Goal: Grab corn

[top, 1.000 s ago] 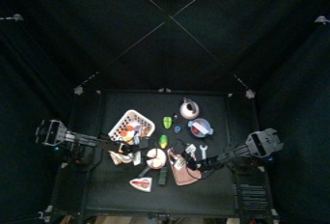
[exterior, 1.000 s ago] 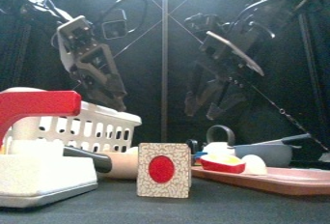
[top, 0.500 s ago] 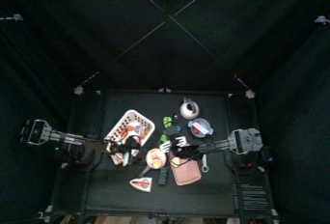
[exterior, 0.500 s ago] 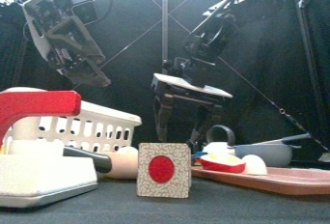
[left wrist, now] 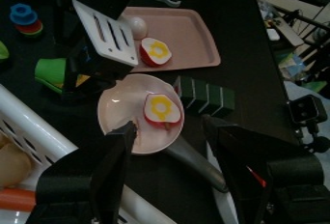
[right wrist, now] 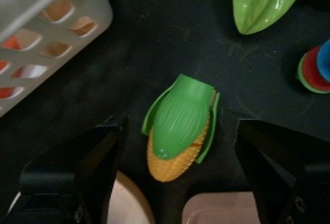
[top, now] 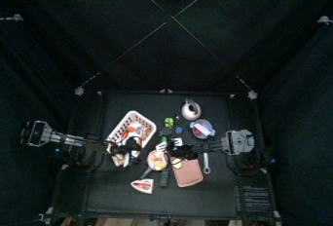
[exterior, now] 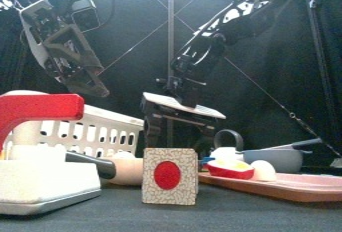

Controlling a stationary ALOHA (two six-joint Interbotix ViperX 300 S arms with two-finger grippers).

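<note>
Now: right claw over corn
Right claw (right wrist: pixel 180 184) hangs wide open above the corn (right wrist: pixel 182 129) lying on the counter beside the basket (right wrist: pixel 45 30); best to centre both jaws across its husk before closing.

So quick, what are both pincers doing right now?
Left pincer: open, holding nothing.
Right pincer: wide open, one jaw on each side of the corn, not gripping it yet.

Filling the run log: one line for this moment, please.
task: grab corn | right gripper: open, above corn, not touching | corn: lying on table beside white basket | left gripper: open, raised between basket and frying pan
</note>
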